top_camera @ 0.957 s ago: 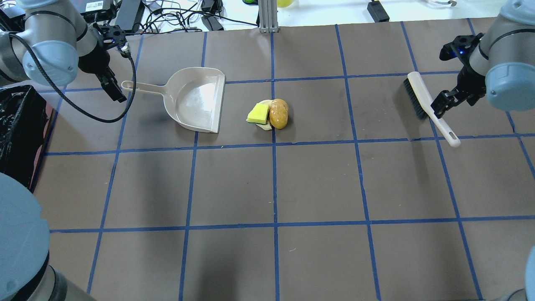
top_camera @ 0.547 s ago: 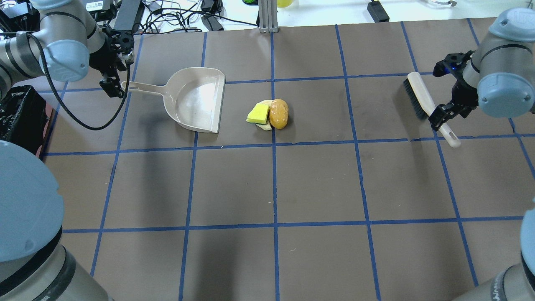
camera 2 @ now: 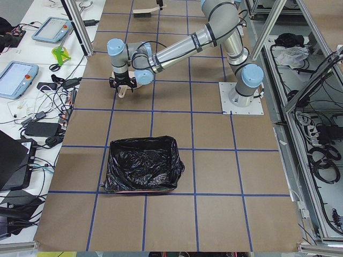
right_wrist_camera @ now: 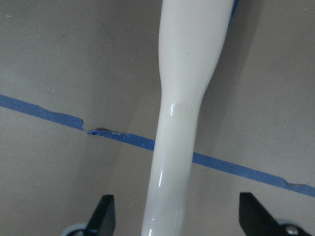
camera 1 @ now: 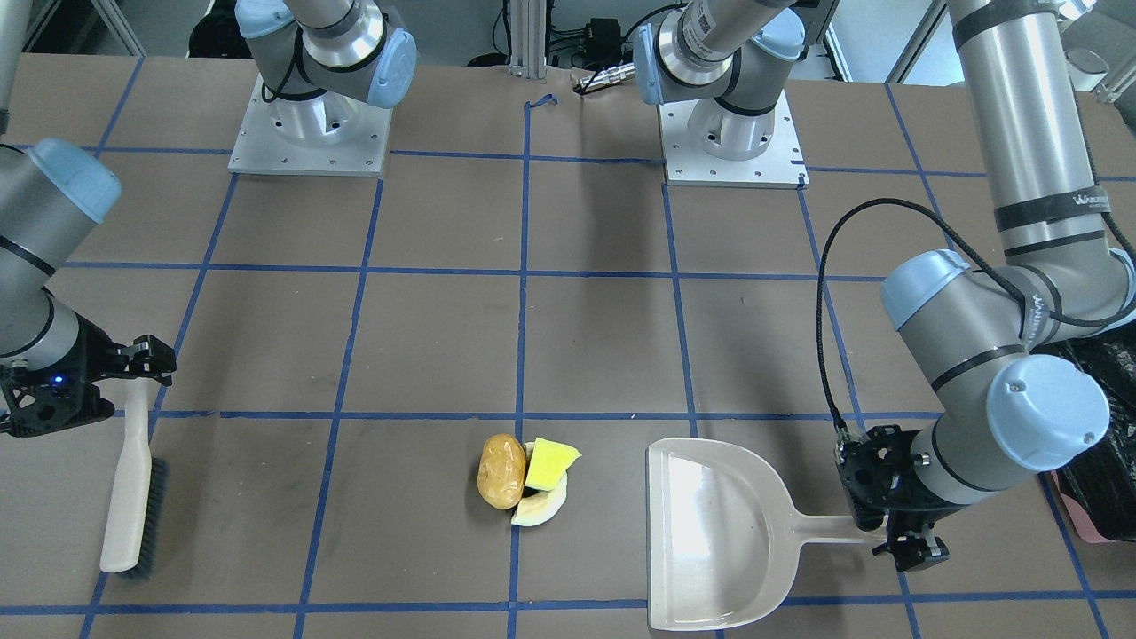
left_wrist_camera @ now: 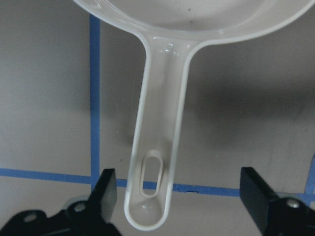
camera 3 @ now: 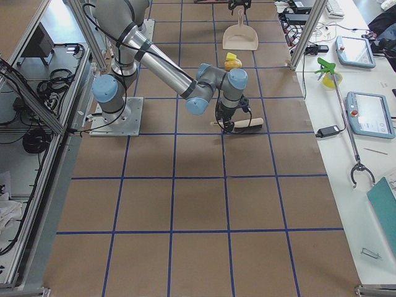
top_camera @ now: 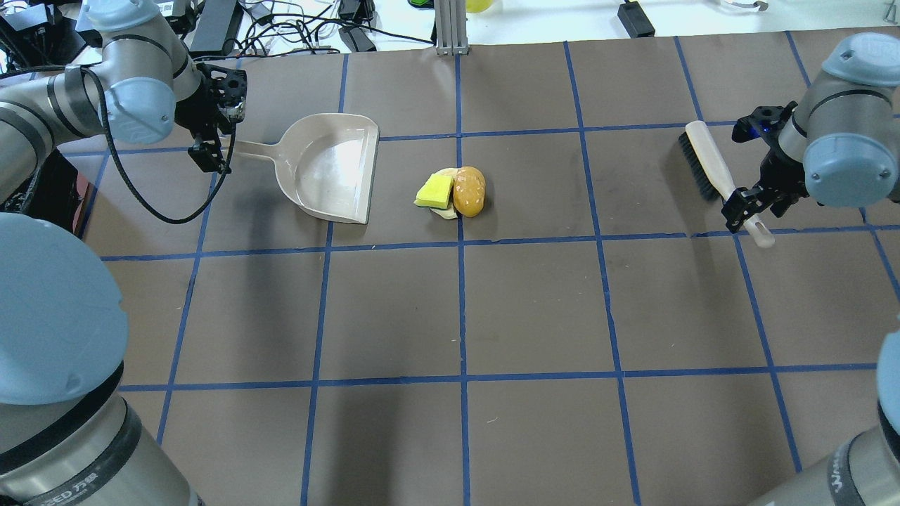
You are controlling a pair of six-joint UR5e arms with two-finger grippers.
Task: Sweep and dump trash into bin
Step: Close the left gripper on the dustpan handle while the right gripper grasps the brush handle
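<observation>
My left claw (left_wrist_camera: 179,196) was black, the scoop-shaped plastic dustpan (top_camera: 330,169) beige, the flat table cover (top_camera: 534,309) brown, crossed by a blue tape grid (top_camera: 463,316).

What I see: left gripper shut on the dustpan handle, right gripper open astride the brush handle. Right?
No: the left gripper is open, fingers apart on either side of the dustpan handle; the left wrist view shows it. The rest stands.

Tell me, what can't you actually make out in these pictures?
- Bin: front view, cut by the right edge and the left arm.
- Cream crescent: overhead view, mostly under the sponge and potato.
- Brush bristles: right wrist view, beyond the top edge.
</observation>
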